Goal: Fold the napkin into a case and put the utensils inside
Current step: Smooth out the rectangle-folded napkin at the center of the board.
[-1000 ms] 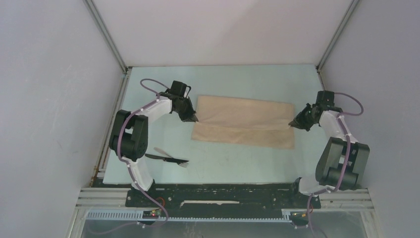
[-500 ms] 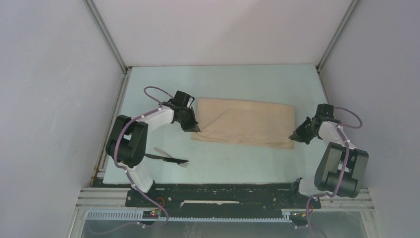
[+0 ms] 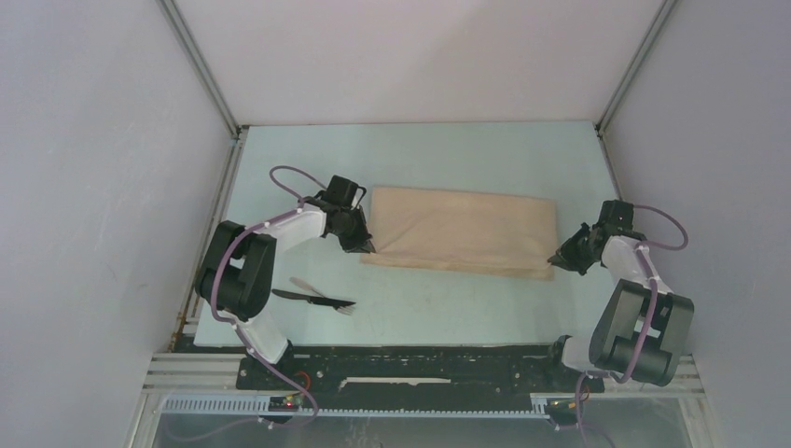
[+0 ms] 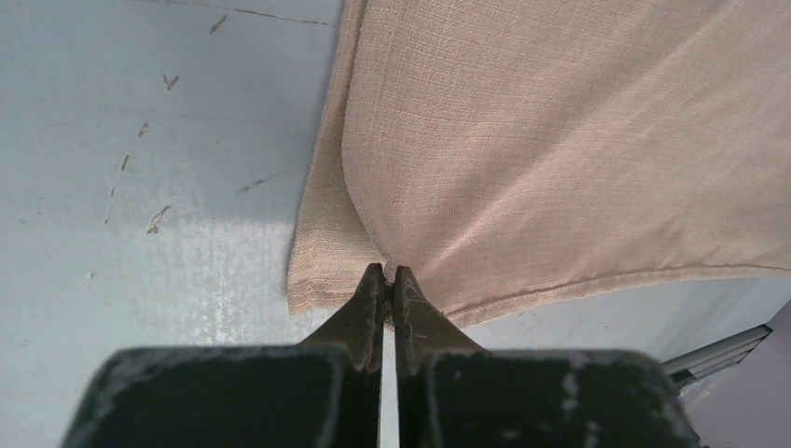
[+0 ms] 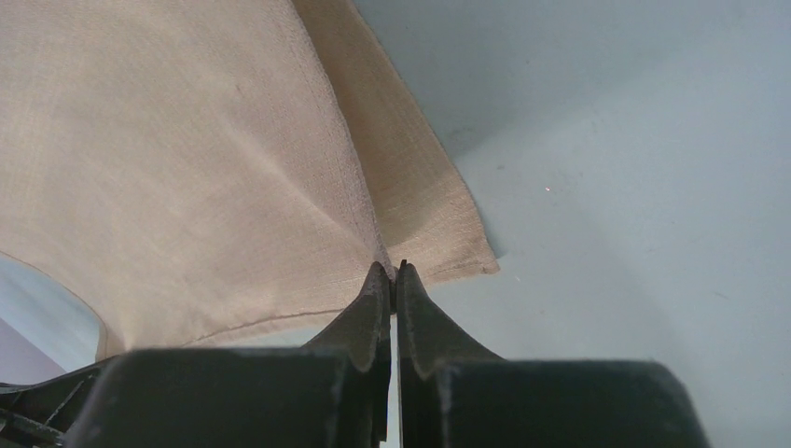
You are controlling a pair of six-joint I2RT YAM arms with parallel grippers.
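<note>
The tan napkin (image 3: 460,231) lies folded into a long band across the middle of the table. My left gripper (image 3: 367,247) is shut on the upper layer's corner at its left end; the left wrist view shows the napkin (image 4: 560,140) pinched at the left gripper (image 4: 389,273), the lower layer showing beside it. My right gripper (image 3: 551,261) is shut on the upper layer's right corner, and the napkin (image 5: 187,140) runs into the right gripper (image 5: 391,269). The utensils (image 3: 314,296), dark and pale slim pieces, lie near the left arm at the front left.
The pale blue table (image 3: 448,308) is walled by white panels on three sides. A black rail (image 3: 420,359) with both arm bases runs along the near edge.
Both grippers have pulled the napkin's upper layer toward the near edge over the lower layer, so the band looks narrower and the earlier crease line is covered. The utensils have not moved.
</note>
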